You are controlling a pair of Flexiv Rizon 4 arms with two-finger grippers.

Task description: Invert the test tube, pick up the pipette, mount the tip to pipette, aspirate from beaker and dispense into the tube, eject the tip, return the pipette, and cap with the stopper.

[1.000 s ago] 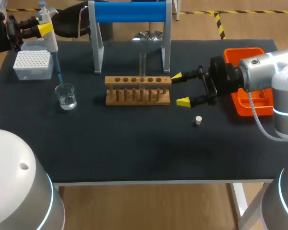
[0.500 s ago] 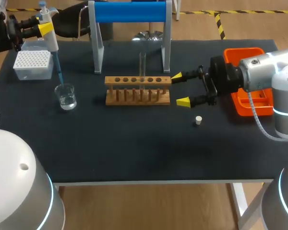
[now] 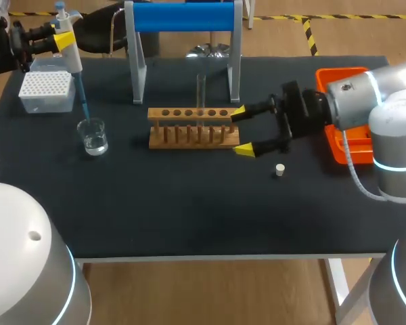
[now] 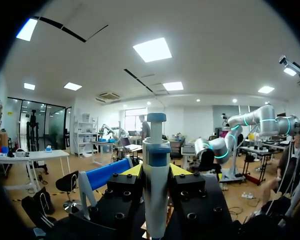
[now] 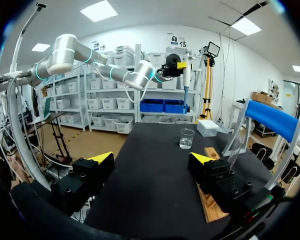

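My left gripper (image 3: 59,42) is shut on the white pipette (image 3: 70,51) at the table's far left. In the left wrist view the pipette (image 4: 156,185) stands upright between the fingers. Its blue tip (image 3: 82,100) points down, ending at the rim of the glass beaker (image 3: 93,136) of water. A clear test tube (image 3: 201,92) stands upright in the wooden rack (image 3: 193,127). My right gripper (image 3: 241,131) is open, its yellow fingertips on either side of the rack's right end. The small white stopper (image 3: 279,170) lies on the mat in front of that gripper.
A white tip box (image 3: 47,91) sits behind the beaker. A blue-topped stand (image 3: 183,17) rises behind the rack. An orange tray (image 3: 350,76) is at the right edge, behind my right arm. In the right wrist view the beaker (image 5: 187,138) stands ahead of the open gripper (image 5: 152,160).
My right gripper has moved left, up to the rack's right end. The left arm, pipette and beaker have stayed put.
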